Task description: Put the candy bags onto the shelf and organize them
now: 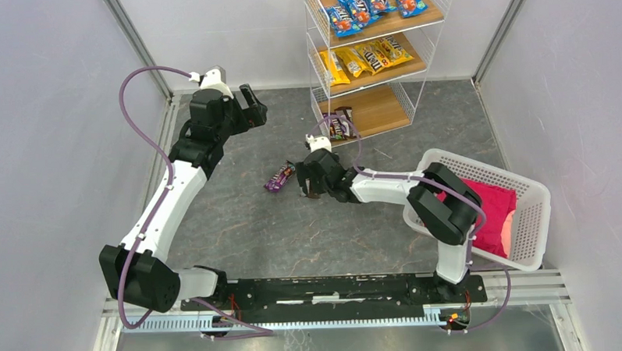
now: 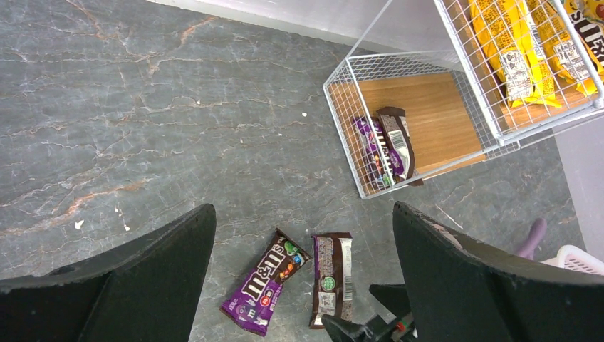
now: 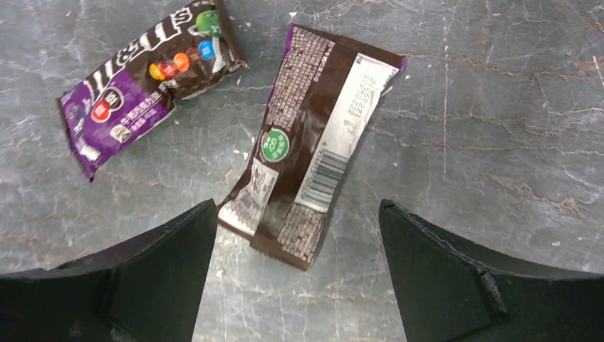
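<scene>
A purple candy bag (image 1: pixel 279 177) lies face up on the grey floor, also in the left wrist view (image 2: pixel 266 281) and the right wrist view (image 3: pixel 146 78). A dark brown bag (image 3: pixel 310 142) lies face down right of it (image 2: pixel 332 278). My right gripper (image 1: pixel 310 183) is open, low over the brown bag's near end (image 3: pixel 295 214), empty. My left gripper (image 1: pixel 252 107) is open and empty, high above the floor (image 2: pixel 303 214). The shelf (image 1: pixel 380 107) holds blue bags (image 1: pixel 372 3) on top, yellow bags (image 1: pixel 362 60) in the middle, and two purple and brown bags (image 1: pixel 339 125) on the bottom tier (image 2: pixel 384 142).
A white lattice basket (image 1: pixel 495 171) with a pink cloth (image 1: pixel 489 208) stands at the right, beside the right arm's elbow. Grey walls close in the floor on the left, right and back. The shelf's wire mesh side (image 2: pixel 356 135) faces the two loose bags.
</scene>
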Motion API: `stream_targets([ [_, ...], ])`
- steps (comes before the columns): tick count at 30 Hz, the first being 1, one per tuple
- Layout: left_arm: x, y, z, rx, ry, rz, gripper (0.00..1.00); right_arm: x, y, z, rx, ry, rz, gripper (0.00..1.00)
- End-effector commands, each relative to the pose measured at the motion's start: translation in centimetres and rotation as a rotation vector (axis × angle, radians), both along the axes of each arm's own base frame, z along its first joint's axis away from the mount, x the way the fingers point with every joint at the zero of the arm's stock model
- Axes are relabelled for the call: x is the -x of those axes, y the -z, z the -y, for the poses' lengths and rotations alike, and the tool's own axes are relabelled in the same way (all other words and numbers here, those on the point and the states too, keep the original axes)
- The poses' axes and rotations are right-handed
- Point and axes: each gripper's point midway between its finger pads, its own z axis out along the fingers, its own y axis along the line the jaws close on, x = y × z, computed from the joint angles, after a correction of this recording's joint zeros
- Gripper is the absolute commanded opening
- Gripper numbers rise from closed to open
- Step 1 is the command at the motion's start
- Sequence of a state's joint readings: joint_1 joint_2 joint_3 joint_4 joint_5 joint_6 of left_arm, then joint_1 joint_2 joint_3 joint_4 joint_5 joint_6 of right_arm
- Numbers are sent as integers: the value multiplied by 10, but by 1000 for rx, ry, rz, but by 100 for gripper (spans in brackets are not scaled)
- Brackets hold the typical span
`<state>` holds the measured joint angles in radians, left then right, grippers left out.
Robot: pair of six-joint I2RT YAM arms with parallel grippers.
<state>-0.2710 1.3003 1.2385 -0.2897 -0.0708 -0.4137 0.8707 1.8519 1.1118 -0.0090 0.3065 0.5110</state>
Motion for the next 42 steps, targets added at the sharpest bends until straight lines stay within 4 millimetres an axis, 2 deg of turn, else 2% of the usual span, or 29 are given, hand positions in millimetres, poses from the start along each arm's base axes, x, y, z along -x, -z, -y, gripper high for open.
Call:
stream_targets([
  [1, -4, -15, -1, -45, 13, 55, 100, -17, 2, -5, 44, 58, 17, 89],
  [12, -6, -13, -2, -40, 14, 50, 100, -26, 15, -14, 111, 41, 39, 75],
  [15, -6, -13, -2, -40, 15, 49, 100, -23, 16, -17, 106, 7, 36, 67],
  [22, -6, -12, -2, -38, 16, 47, 100, -17, 6, -21, 70, -75, 82, 42],
  [27, -6, -11, -1, -37, 17, 44, 100, -14, 0, -16, 96, -118, 109, 34],
  [33, -6, -11, -1, -36, 17, 45, 100, 1, -17, 3, 114, -193, 180, 33],
  [39, -5, -13, 1, -29, 26, 47, 100, 14, -33, 45, 213, -261, 279, 29],
  [42, -5, -13, 1, -26, 28, 47, 100, 18, -34, 68, 211, -254, 290, 28],
])
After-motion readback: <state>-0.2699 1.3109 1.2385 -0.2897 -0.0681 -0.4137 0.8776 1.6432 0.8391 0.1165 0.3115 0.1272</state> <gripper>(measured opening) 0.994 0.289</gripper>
